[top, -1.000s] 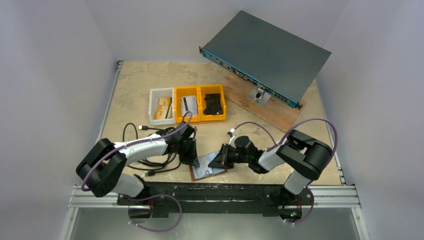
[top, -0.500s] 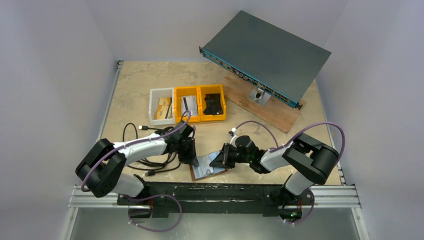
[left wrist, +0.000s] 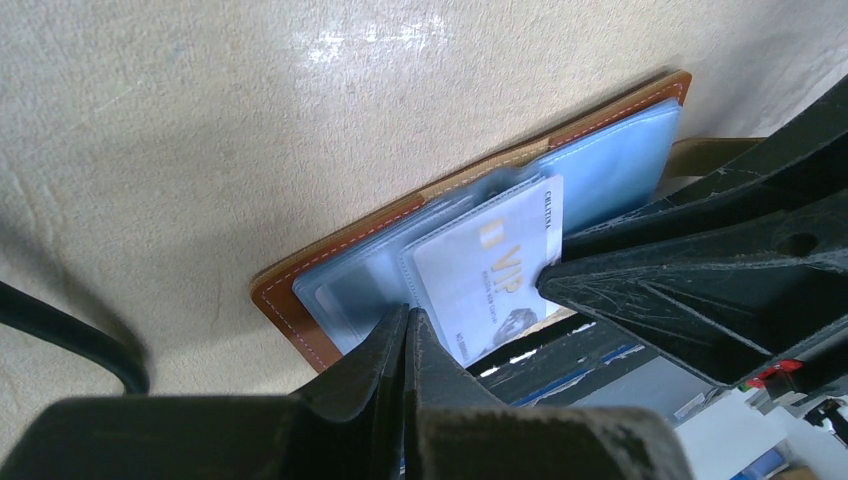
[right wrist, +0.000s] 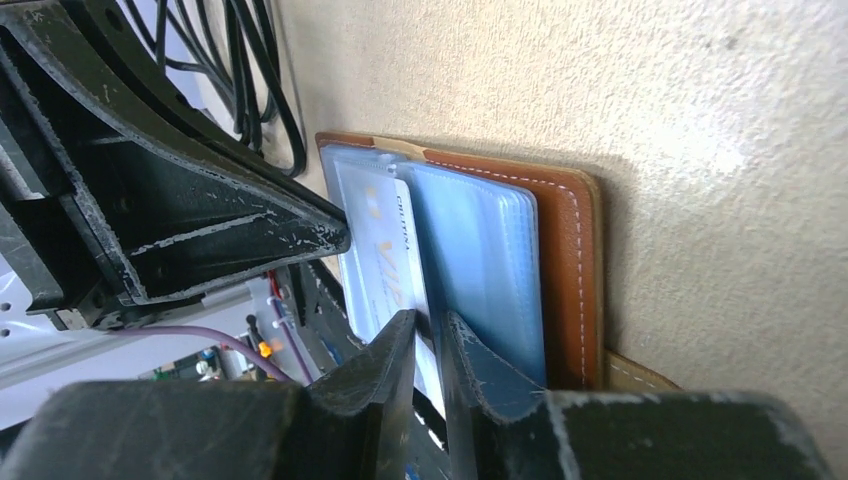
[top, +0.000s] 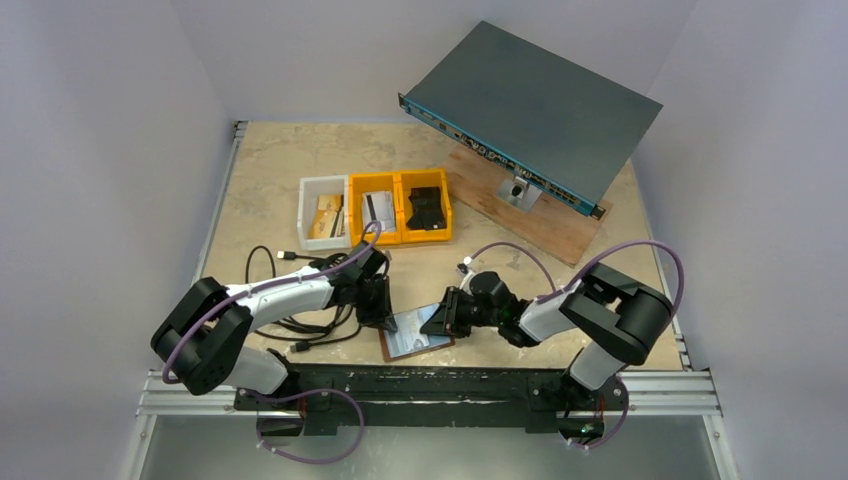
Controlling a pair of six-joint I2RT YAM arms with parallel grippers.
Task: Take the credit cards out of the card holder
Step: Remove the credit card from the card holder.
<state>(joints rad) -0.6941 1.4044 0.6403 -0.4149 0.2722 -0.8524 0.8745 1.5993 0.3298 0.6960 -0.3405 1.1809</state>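
Note:
The brown card holder point(top: 415, 336) lies open near the table's front edge, its clear blue pockets facing up. It also shows in the left wrist view point(left wrist: 290, 300) and the right wrist view point(right wrist: 565, 250). A white VIP card point(left wrist: 490, 265) sticks partly out of a pocket and also shows in the right wrist view point(right wrist: 385, 250). My left gripper point(left wrist: 408, 312) is shut, its tips pressing on the left pockets. My right gripper point(right wrist: 430, 325) is part open around the white card's edge. Tan cards point(top: 327, 212) and a grey card point(top: 377, 207) lie in bins.
A white bin point(top: 308, 195) and two yellow bins point(top: 398, 180) stand mid-table, one holding a chunky black object point(top: 427, 208). Black cables point(top: 300, 322) lie left of the holder. A network switch point(top: 530, 105) leans on a wooden board point(top: 545, 228) at the back right.
The right arm's elbow has shifted slightly. The grippers and the card holder stay about where they were.

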